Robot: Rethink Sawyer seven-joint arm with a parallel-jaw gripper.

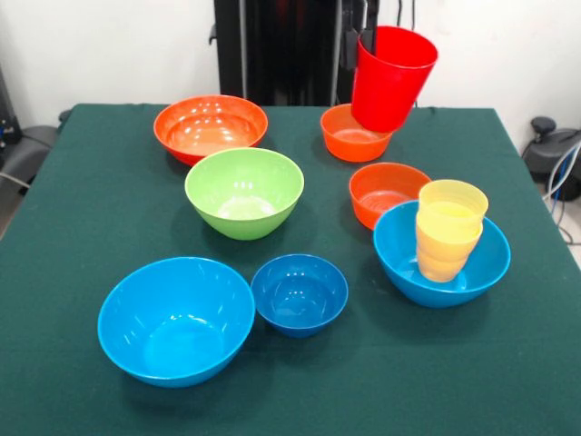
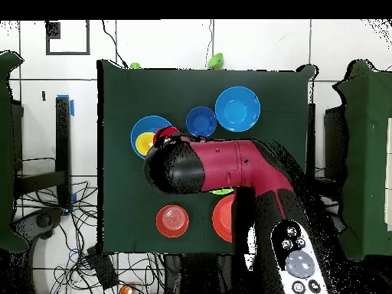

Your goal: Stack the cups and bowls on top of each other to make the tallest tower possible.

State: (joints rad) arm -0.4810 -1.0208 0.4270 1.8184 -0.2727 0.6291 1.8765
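Note:
A red cup (image 1: 392,77) hangs tilted in the air above the table's near right part, by the light blue bowl with the yellow cups. My gripper (image 1: 354,45) is shut on it and plainly seen at its left rim. The overhead view shows only a sliver of the red cup (image 2: 162,138), beside the arm's head. At the right, a light blue bowl (image 1: 442,263) holds a pale yellow cup (image 1: 452,202) nested in yellow-orange cups (image 1: 443,252). Two small orange bowls sit behind it.
A large orange bowl (image 1: 211,127), a green bowl (image 1: 244,191), a second light blue bowl (image 1: 176,318) and a small dark blue bowl (image 1: 300,292) stand apart on the green cloth. The arm (image 2: 230,164) covers the table's middle from above.

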